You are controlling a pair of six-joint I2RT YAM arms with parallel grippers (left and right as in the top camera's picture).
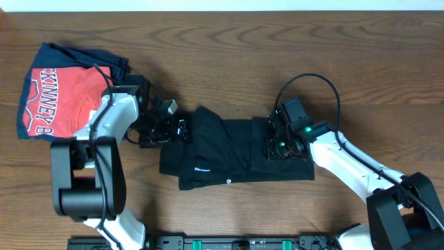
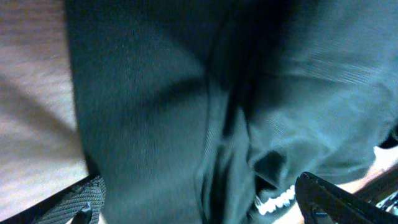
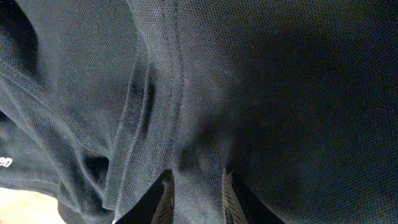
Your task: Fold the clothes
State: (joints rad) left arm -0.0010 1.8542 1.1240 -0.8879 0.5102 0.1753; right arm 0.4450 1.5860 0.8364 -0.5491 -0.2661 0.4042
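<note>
Wooden table [image 1: 277, 42] | black shirt [image 1: 229, 156] long axis left-right | right claw [image 3: 196, 185] part open over fabric

Robot lab workbench: wood-grain table [image 1: 291, 42], left arm [image 1: 111, 121], right arm [image 1: 347, 163] mounted at edge.

**Pretty much black on brown wood**

The shirt [image 1: 236, 149] is plain black all over, with just some tiny white lettering [image 1: 202, 167] and a small white mark [image 1: 229, 180]. In the right wrist view the black fabric shows a fine dotted knit pattern. The T-shirt [image 1: 59, 101] is red with white block letters, and the garment [image 1: 76, 52] peeking out around it is navy blue. The tabletop [image 1: 277, 42] is mid-brown with wavy darker wood grain. The left arm [image 1: 114, 114] and right arm [image 1: 347, 163] are white with black joints, and the right one has a little green light [image 1: 307, 128].
</note>
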